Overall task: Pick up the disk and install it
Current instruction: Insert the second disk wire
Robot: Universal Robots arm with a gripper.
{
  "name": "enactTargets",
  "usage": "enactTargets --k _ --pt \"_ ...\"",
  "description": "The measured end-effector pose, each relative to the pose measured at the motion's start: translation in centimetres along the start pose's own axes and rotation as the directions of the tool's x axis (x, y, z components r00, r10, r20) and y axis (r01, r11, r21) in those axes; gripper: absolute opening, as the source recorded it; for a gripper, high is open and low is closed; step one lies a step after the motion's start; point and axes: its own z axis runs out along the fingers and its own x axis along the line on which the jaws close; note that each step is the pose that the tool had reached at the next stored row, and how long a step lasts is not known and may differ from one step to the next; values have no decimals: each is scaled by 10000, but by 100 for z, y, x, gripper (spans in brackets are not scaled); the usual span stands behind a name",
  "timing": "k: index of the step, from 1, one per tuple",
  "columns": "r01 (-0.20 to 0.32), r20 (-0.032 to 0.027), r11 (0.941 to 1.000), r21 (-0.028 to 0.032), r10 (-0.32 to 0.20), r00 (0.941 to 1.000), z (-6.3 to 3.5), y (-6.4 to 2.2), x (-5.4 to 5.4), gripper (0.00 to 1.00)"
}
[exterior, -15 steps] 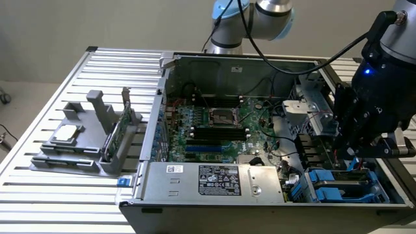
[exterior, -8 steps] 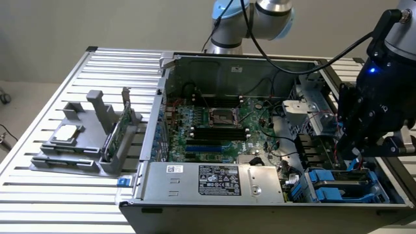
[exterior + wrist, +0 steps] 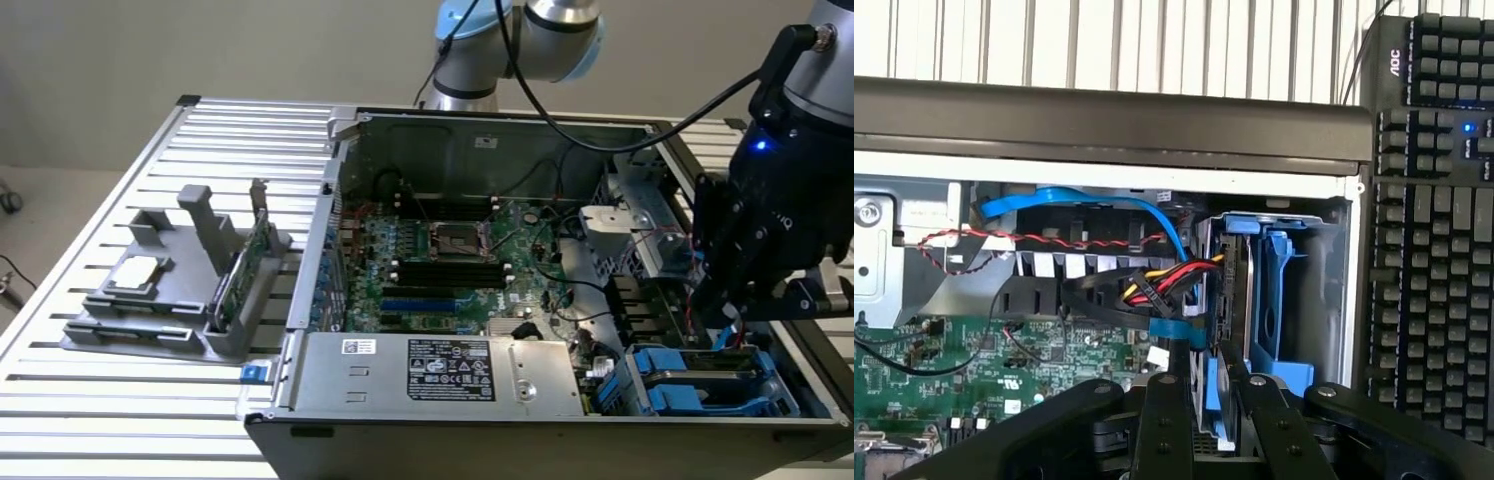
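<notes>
Exterior view, left to right: a grey fixture [image 3: 174,290] on the slatted surface [image 3: 120,200] carries a small square chip [image 3: 138,272] and an upright green card [image 3: 238,280]. Next comes the open computer case [image 3: 534,290] with motherboard [image 3: 441,270] and power supply [image 3: 441,372]. At the exterior view's right the tool [image 3: 727,318] hangs over the blue drive bay [image 3: 707,380] in the near corner of the case

Disk [image 3: 1222,400]: in the wrist view a blue-framed slab stands on edge in the bay, with the tool's fingers [image 3: 1159,420] at its edge by the cables. Judged to be the disk; its label is not visible. The tool is part open, not closed on it

Risks, as judgement:
- The red, yellow and black power leads [image 3: 1154,285] and the blue data cable [image 3: 1094,205] run just beside the bay mouth. A finger could snag or pinch them if the descent drifts towards the board
- A slight tilt of the disk against the bay rails would jam the blue frame before it seats
- A grip would be on a thin edge, so a push against a jam could slip the disk in the fingers

View differences: the exterior view gives the arm [image 3: 534,40], the fixture and the whole case layout, and the disk is in plain view there. The wrist view gives the cables, the bay interior and a black keyboard [image 3: 1434,200] lying beyond the case wall
</notes>
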Motion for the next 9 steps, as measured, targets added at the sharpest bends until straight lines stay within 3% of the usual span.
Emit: enactTargets --k 9 --pt "23 103 10000 0 -23 9999 57 35 25 26"
